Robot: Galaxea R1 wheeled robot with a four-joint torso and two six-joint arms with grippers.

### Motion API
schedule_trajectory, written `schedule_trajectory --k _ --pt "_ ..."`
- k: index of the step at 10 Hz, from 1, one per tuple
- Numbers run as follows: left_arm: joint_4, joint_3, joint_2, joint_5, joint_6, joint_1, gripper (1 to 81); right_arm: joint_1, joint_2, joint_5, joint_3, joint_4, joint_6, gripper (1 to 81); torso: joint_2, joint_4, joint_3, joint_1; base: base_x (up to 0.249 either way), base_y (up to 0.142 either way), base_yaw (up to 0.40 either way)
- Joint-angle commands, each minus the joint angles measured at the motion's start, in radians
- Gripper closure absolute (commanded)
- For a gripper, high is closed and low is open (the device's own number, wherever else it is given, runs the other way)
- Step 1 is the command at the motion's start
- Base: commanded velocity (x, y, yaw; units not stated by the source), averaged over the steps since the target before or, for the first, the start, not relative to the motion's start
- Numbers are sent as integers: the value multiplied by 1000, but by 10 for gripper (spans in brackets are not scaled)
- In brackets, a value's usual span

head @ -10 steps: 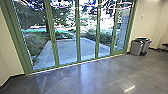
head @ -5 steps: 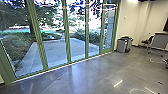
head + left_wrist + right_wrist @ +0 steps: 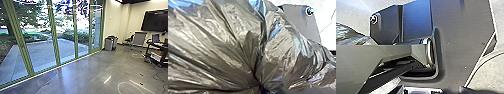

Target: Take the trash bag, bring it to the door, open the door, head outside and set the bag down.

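One bag (image 3: 225,50), brown-grey and shiny, is at the left wrist, very near to its camera. Many folds of it run together to one tight point. For the left jaws I cannot tell whether they are apart, together or clamped on the bag. For the right jaws I also cannot tell their state.

In the head view, five glass panes (image 3: 66,40) stand in a row, between green posts (image 3: 55,37). Behind them lies one paved yard (image 3: 45,55), with bushes (image 3: 70,35) near it and one thick tree trunk (image 3: 9,27) at the left.

Indoors, just beside the right end of the panes, there are grey bins (image 3: 109,44), two as it seems, close together on the shiny floor (image 3: 87,70). Farther to the right are one chair (image 3: 128,41) and one grey cabinet (image 3: 139,38). One big dark screen (image 3: 153,21) is on the wall (image 3: 137,15). Below it, one laptop (image 3: 155,38) stands open on one dark cart (image 3: 150,51). Some thin cables (image 3: 158,77) lie on the floor near this cart.
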Motion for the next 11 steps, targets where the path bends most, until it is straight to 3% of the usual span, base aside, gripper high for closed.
schedule_trajectory --k 1,6,11 --pt "5 1 -1 67 0 -53 811 49 5 -61 4 -5 -6 10 0 0 0 0 0 0 -291" --pt "5 1 -2 68 0 -53 811 49 5 -61 3 -4 -6 10 0 0 0 0 0 0 -211" --pt "5 1 -2 68 0 -53 811 48 7 -61 3 -4 -6 10 0 0 0 0 0 0 -90"
